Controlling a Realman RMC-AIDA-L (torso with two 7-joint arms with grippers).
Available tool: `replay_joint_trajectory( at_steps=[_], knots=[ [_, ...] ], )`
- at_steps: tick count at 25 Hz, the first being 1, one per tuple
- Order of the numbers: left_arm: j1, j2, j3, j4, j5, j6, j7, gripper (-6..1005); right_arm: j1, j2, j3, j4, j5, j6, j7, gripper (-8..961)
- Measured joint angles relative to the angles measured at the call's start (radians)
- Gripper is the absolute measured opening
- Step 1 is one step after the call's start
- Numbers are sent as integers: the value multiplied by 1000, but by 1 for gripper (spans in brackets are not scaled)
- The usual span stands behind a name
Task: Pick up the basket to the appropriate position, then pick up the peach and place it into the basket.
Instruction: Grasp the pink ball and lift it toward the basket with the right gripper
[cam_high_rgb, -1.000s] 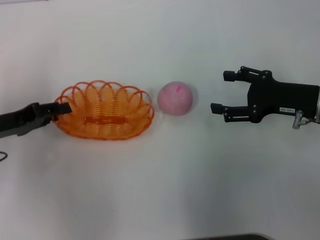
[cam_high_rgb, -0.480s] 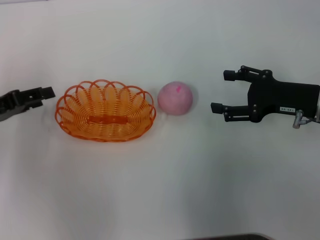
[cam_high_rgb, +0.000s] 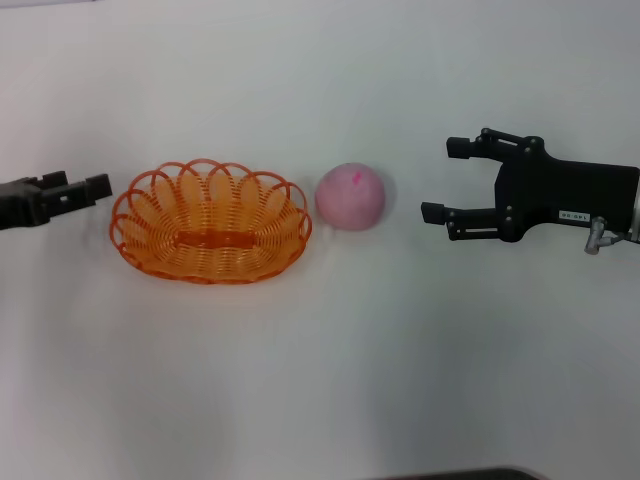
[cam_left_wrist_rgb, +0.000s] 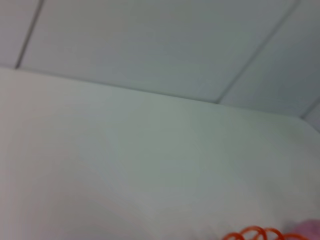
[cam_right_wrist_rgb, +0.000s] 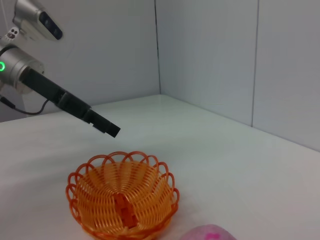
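The orange wire basket (cam_high_rgb: 210, 222) rests on the white table, left of centre, with nothing in it. Just to its right lies the pink peach (cam_high_rgb: 350, 196), close to the basket's rim. My left gripper (cam_high_rgb: 90, 187) hovers a little left of the basket, apart from it, open and holding nothing. Right of the peach, my right gripper (cam_high_rgb: 445, 181) is open and points at the peach across a clear gap. In the right wrist view the basket (cam_right_wrist_rgb: 122, 200), the top of the peach (cam_right_wrist_rgb: 210, 234) and the left gripper (cam_right_wrist_rgb: 107, 127) all show. A bit of basket rim (cam_left_wrist_rgb: 250, 234) shows in the left wrist view.
The white table (cam_high_rgb: 320, 380) stretches bare in front of and behind the objects. Pale wall panels (cam_right_wrist_rgb: 210, 60) stand beyond the table's far edge.
My left gripper has let go of the basket's left rim and drawn back to the left. The basket now lies level, a little further right. The right arm has not moved.
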Motion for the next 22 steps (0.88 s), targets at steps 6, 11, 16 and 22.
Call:
replay_joint_trajectory(
  at_steps=[6, 11, 16, 22],
  knots=[
    [20, -17, -1, -3, -15, 37, 221, 849, 1, 0, 1, 1, 0, 2, 0, 880],
    [50, -24, -1, -7, -51, 107, 404, 840, 4, 0, 1, 2, 1, 2, 0, 879],
    [111, -25, -2, -27, -174, 219, 592, 840, 5, 0, 5, 3, 1, 3, 0, 878],
    [147, -23, 3, -32, -175, 299, 663, 842, 5, 0, 8, 4, 0, 2, 0, 876]
  ],
)
